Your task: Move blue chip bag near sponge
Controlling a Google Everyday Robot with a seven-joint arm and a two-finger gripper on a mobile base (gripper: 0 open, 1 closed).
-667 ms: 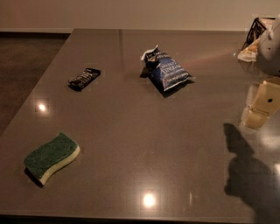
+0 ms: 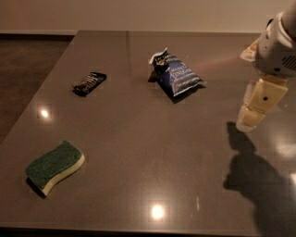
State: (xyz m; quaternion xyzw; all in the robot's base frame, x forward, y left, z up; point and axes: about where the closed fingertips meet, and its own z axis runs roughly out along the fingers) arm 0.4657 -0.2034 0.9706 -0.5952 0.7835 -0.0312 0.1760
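One blue chip bag (image 2: 175,74) lay on the far middle part of the table (image 2: 138,139). It was crumpled, its white lettering faced up, and its white-edged end pointed toward the far left. A dark shadow hugged its near side.

To the left of the bag, well apart from it, lay one small black wrapped bar (image 2: 89,83). It sat on the far left part of the table, turned at a slant.

One sponge (image 2: 54,166) lay near the front left corner, flat, with the green side up. The pale yellow base showed along its near edge. It was well apart from the bag, about as far from it as any two things on the table were. Bare tabletop stretched between bag and sponge. The bar lay to the far side of that line and not on it, so it did not stand between them.

One gripper (image 2: 253,111) hung at the right edge of the view, to the right of the bag and somewhat nearer the camera, apart from the bag. Its pale yellow tip pointed down toward the table below a white housing. Whether it stood spread or pressed together did not show. Its broad shadow (image 2: 259,180) fell on the tabletop below it, at the front right.

The table was dark, glossy and grey-brown, with bright spots of reflected light on the left and at the front. A dark floor (image 2: 23,69) showed beyond the left edge, and a pale wall (image 2: 115,14) ran behind the far edge.
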